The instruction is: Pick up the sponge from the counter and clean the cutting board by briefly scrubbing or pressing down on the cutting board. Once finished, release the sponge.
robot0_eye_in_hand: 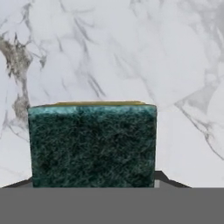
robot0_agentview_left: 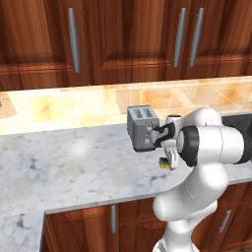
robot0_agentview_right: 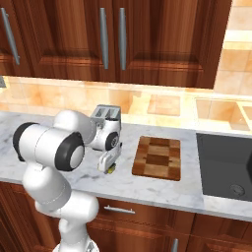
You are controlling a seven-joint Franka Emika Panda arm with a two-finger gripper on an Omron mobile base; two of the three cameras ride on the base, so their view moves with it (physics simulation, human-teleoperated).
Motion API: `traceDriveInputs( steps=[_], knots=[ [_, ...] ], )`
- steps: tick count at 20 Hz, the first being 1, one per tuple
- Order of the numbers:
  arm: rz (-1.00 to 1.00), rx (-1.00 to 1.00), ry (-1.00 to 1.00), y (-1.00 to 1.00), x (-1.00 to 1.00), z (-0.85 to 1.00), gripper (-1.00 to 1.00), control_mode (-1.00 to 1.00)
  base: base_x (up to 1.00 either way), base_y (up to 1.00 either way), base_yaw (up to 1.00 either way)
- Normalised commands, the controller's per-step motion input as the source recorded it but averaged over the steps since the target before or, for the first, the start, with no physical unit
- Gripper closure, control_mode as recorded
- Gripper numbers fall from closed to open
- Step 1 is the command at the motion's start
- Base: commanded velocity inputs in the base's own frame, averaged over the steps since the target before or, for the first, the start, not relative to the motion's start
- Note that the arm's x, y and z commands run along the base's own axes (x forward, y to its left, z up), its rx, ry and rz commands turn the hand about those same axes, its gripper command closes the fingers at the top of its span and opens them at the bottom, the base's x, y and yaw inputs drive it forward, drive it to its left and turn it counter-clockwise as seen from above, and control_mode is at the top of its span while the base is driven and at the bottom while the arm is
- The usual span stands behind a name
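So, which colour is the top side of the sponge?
Dark green, over a thin yellow edge; the sponge shows best in the hand view.

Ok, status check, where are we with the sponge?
Hand shut on sponge, low over counter. Board to its right, untouched. Toaster behind, nothing between.
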Motion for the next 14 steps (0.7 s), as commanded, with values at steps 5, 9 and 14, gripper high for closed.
traceDriveInputs(
  steps=[5, 9, 14],
  knots=[
    [-0.06, 0.05, 0.00, 0.00, -0.20, -0.01, -1.00, -1.00, 0.00, 0.00, 0.00],
    [-0.09, 0.04, 0.00, 0.00, -0.17, 0.30, -1.00, -1.00, 0.00, 0.00, 0.00],
    [-0.07, 0.00, 0.00, 0.00, -0.02, 0.65, -1.00, -1.00, 0.00, 0.00, 0.00]
  ],
)
